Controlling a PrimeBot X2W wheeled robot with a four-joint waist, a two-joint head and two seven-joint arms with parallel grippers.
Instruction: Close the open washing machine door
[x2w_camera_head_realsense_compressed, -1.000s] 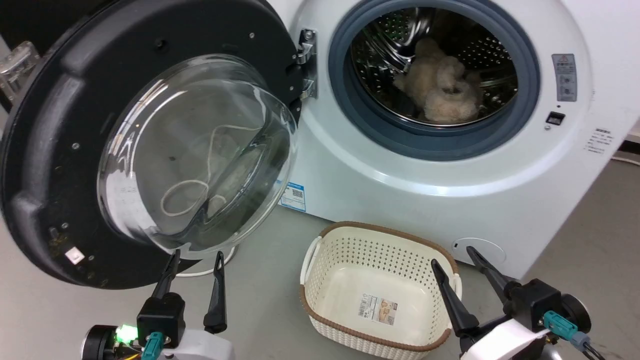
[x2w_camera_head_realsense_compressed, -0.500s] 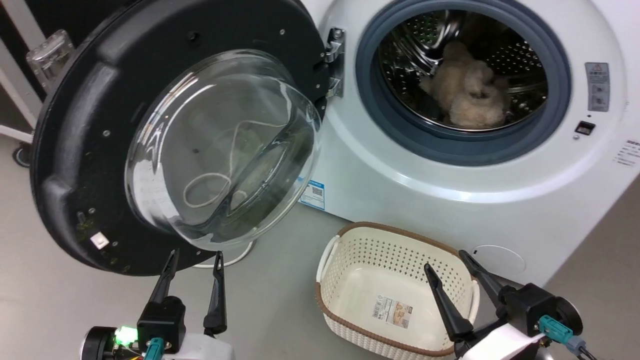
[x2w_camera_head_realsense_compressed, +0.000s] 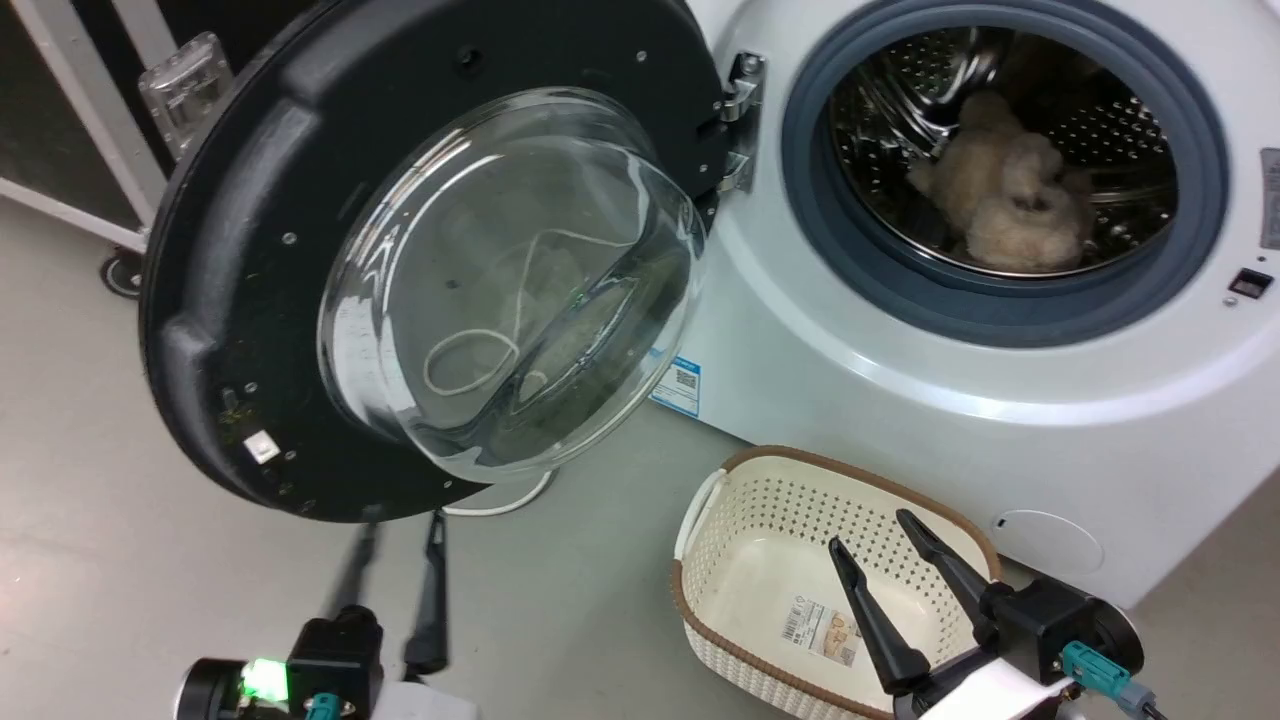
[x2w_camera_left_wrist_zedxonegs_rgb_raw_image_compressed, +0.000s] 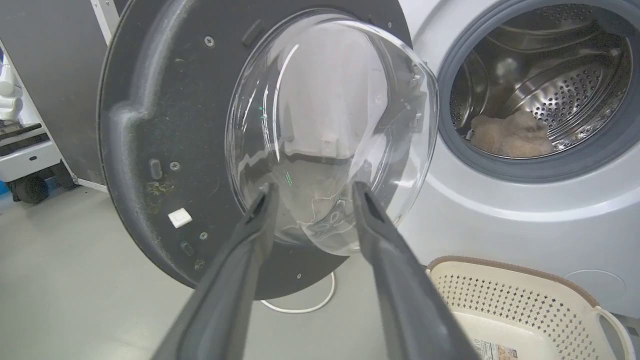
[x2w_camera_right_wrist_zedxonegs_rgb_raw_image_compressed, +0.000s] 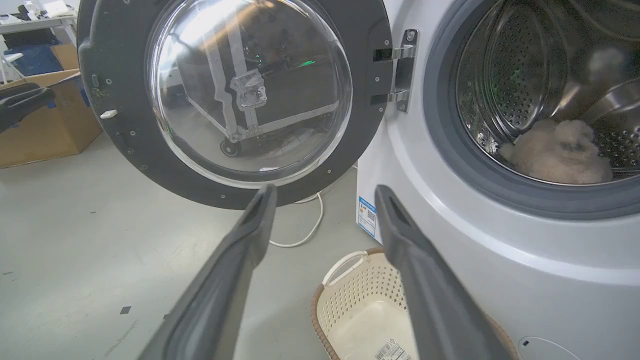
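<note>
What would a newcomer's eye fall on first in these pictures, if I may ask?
The washing machine door, black-rimmed with a bulging glass window, stands swung wide open on the left of the head view, hinged to the white washing machine. Inside the steel drum lies a fluffy beige bundle. A cream basket sits on the floor before the machine, with the open left gripper and right gripper low in front.

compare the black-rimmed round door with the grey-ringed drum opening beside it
The large round black-rimmed door hangs swung open on its hinge; the grey rubber-ringed drum opening sits fixed in the white machine front. The door bulges outward with clear glass; the opening recedes into a perforated steel drum holding fluffy beige fabric. Both are round.
</note>
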